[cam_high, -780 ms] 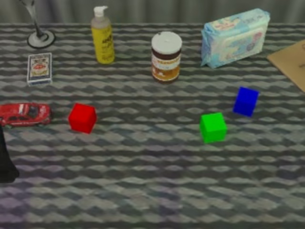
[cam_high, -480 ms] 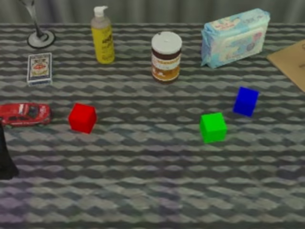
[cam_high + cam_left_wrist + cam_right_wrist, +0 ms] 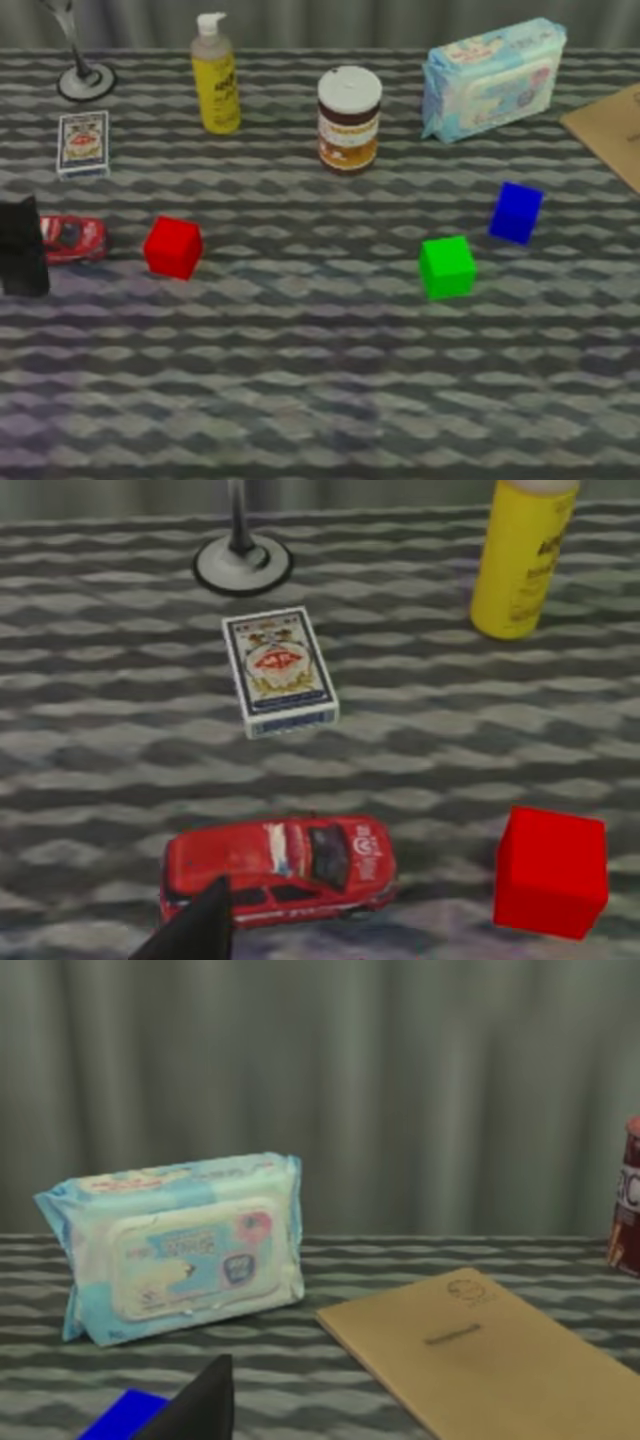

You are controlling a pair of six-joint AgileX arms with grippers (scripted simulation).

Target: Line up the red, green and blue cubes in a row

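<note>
The red cube (image 3: 173,247) sits on the left part of the table, just right of a red toy car (image 3: 72,238). On the right part, the green cube (image 3: 446,266) and the blue cube (image 3: 516,212) lie apart from each other. My left gripper (image 3: 22,247) hangs at the table's left edge over the car's left end, a car length left of the red cube (image 3: 552,872). My right gripper (image 3: 200,1410) is outside the top view; its own view shows only a dark tip by a corner of the blue cube (image 3: 125,1418).
Along the back stand a glass foot (image 3: 85,80), a card box (image 3: 83,142), a yellow pump bottle (image 3: 216,85), a brown jar (image 3: 349,120) and a wipes pack (image 3: 492,78). A brown board (image 3: 610,130) lies at the right edge.
My left gripper has moved from the lower left edge toward the back and now covers the left end of the red car. The three cubes have not moved.
</note>
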